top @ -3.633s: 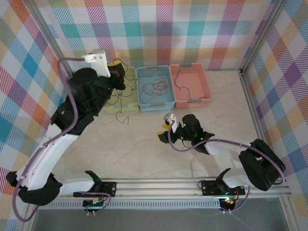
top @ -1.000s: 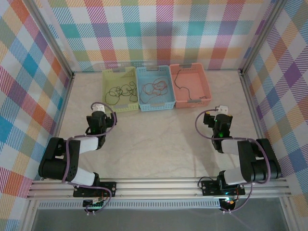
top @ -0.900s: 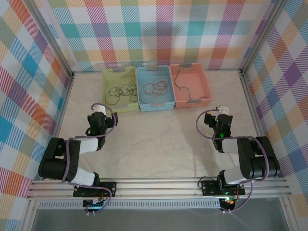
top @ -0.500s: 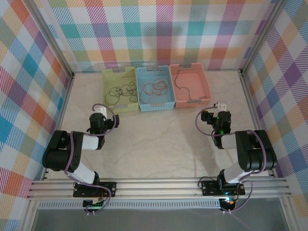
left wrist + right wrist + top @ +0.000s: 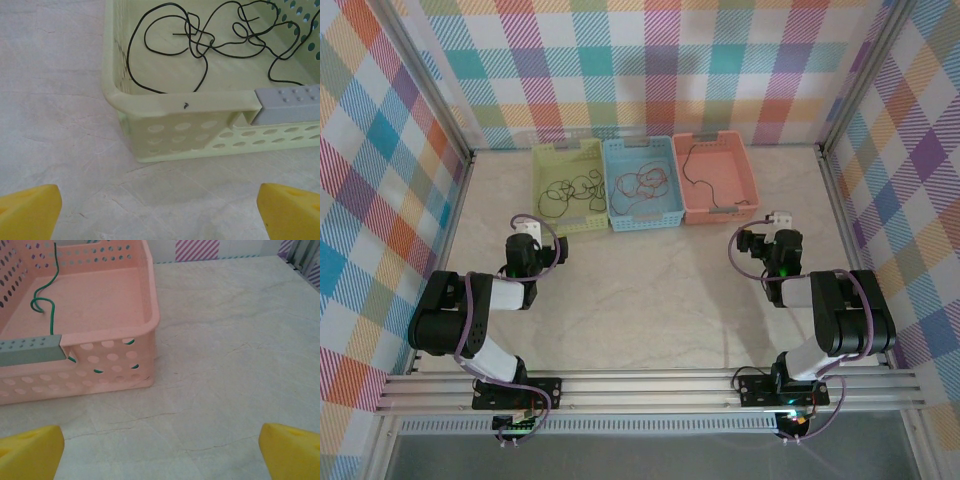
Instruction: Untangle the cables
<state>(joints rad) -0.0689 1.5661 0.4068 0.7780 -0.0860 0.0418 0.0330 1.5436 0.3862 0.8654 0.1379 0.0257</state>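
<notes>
The cables lie in three baskets at the back. A black cable (image 5: 570, 188) (image 5: 200, 35) loops in the green basket (image 5: 542, 222) (image 5: 175, 102). A red cable (image 5: 642, 183) sits in the blue basket (image 5: 644, 221). A thin dark green cable (image 5: 692, 170) (image 5: 47, 305) runs through the pink basket (image 5: 752, 190) (image 5: 150, 295). My left gripper (image 5: 526, 228) (image 5: 160, 215) rests low on the table just short of the green basket, open and holding nothing. In front of the pink basket's right corner, my right gripper (image 5: 776, 224) (image 5: 161, 452) is likewise open and holding nothing.
Both arms are folded back near their bases on the pale marble tabletop (image 5: 650, 290). Checked walls close in the table at the back and on both sides. A metal rail (image 5: 650, 385) runs along the near edge.
Seconds ago the left arm reached over the green basket and the right was mid-table; both have since folded back. In the last second the right jaws widened and both wrists shifted slightly.
</notes>
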